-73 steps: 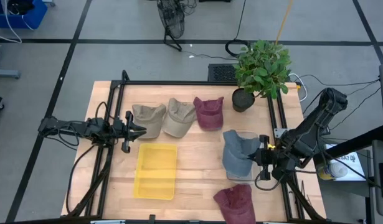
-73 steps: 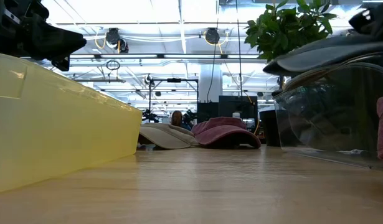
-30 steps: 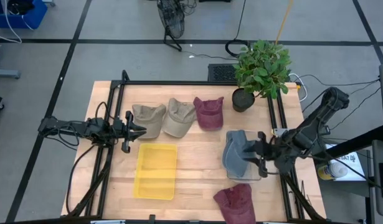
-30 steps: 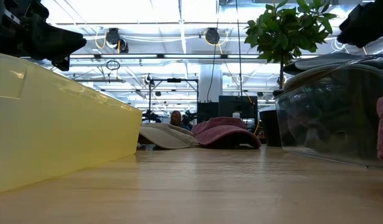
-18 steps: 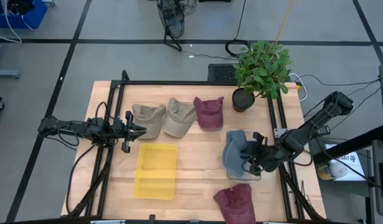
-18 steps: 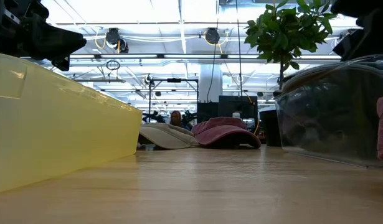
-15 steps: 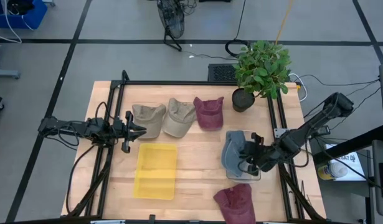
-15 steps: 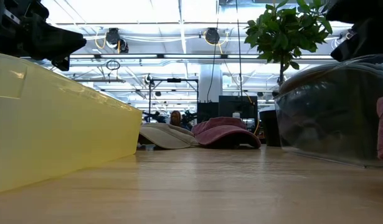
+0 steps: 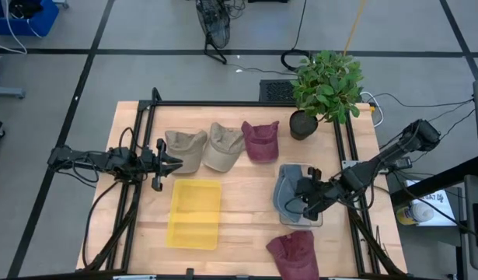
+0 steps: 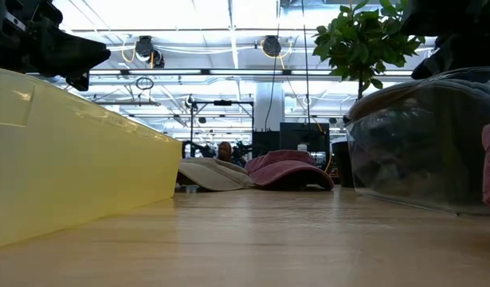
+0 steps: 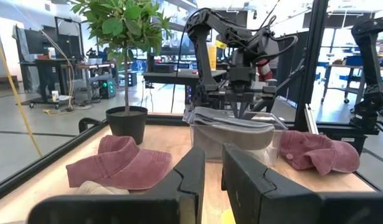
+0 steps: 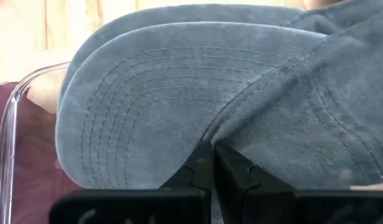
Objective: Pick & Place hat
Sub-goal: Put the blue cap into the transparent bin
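Observation:
A grey-blue hat [image 9: 286,185] lies on top of a clear container [image 9: 319,220] at the table's right, brim toward the near edge. My right gripper [image 9: 303,204] slants down onto it from the right and is shut at the front of the crown [image 12: 211,158]. My left gripper [image 9: 169,163] waits level at the table's left, beside a tan hat [image 9: 184,149], with a narrow gap between its fingers [image 11: 213,163] and nothing in it. The left wrist view shows the grey-blue hat [image 11: 231,118] and the right gripper [image 11: 241,109] above it. My right gripper has closed its two fingertips on the crease where the hat's crown meets the brim [image 12: 207,138]. The fingers slant down from the table's right side. How much cloth lies between them the fingers hide. The hat still rests on the container's rim [image 12: 10,124].
A beige hat [image 9: 223,145] and a maroon hat [image 9: 260,140] lie in the far row. Another maroon hat [image 9: 294,253] sits at the near edge, just below the container. A yellow bin [image 9: 196,212] stands at the centre left, and a potted plant [image 9: 324,89] at the far right.
My right gripper has come down and toward the table's left onto the grey-blue hat, tipping steeply downward, and its fingers have shut. The hat and the clear container have slid a little toward the table's left.

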Robot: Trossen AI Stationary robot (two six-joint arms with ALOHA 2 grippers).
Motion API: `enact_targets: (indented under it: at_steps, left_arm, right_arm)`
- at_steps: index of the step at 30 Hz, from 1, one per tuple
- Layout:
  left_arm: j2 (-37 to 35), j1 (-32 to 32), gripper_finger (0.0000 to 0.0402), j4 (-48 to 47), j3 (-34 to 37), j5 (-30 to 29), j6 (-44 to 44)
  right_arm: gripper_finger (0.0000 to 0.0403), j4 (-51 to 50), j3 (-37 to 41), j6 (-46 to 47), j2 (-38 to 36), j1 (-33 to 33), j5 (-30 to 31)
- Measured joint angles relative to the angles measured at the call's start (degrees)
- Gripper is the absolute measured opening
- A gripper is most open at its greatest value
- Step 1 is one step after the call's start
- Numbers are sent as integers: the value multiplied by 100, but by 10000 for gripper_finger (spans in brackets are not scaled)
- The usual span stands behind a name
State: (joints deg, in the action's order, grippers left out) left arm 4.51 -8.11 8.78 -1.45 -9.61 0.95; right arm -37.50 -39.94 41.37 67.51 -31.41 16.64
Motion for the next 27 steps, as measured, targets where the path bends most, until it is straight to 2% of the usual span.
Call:
enact_targets:
  at_steps: [9, 14, 19, 27]
  left_arm:
    - [0, 0, 60, 2, 0, 0, -4]
    - [0, 1, 61, 2, -1, 0, -13]
    - [0, -1, 60, -11, 0, 0, -30]
    - [0, -1, 60, -6, 0, 0, -42]
  right_arm:
    - [1, -158, 211, 164, 1, 76, -12]
    - [1, -30, 277, -60, -132, 71, 127]
    - [1, 254, 279, -498, -826, 69, 327]
    - [2, 53, 308, -825, -2103, 71, 353]
